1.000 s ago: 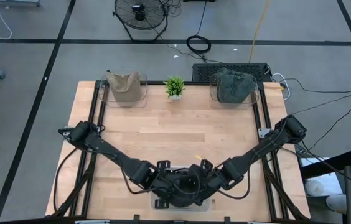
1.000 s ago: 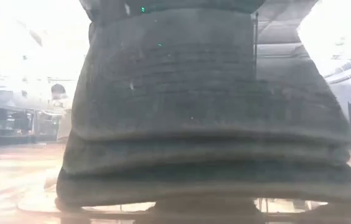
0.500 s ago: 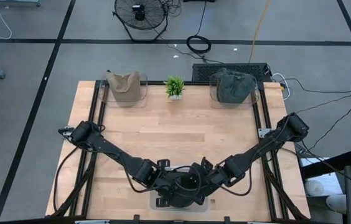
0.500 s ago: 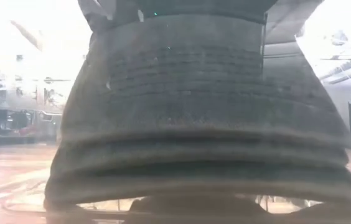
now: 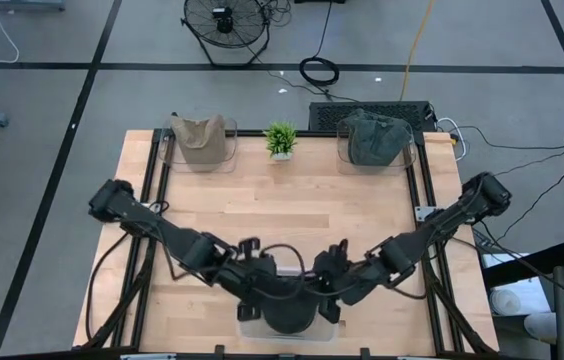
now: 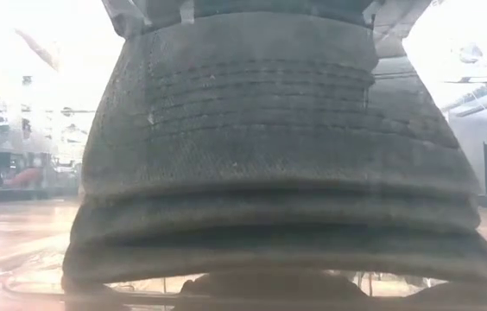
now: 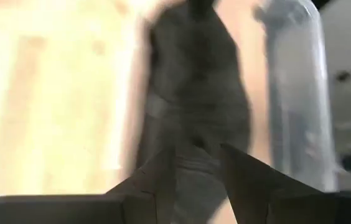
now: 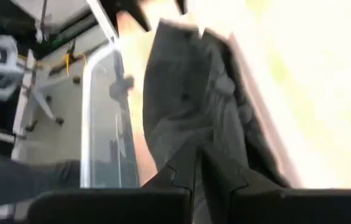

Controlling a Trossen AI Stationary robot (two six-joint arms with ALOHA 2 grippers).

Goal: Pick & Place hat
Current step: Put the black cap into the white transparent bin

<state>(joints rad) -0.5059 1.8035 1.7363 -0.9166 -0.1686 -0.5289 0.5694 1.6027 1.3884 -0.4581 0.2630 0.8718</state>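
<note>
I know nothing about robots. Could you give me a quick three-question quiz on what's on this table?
1. True or false: the plant stands between the tan hat and the grey-green hat.
2. What are the left gripper and right gripper gripping? A) the dark hat B) the plant C) nothing
3. How many hats are in the overhead view?
Key: 1 true; 2 A; 3 three.
</note>
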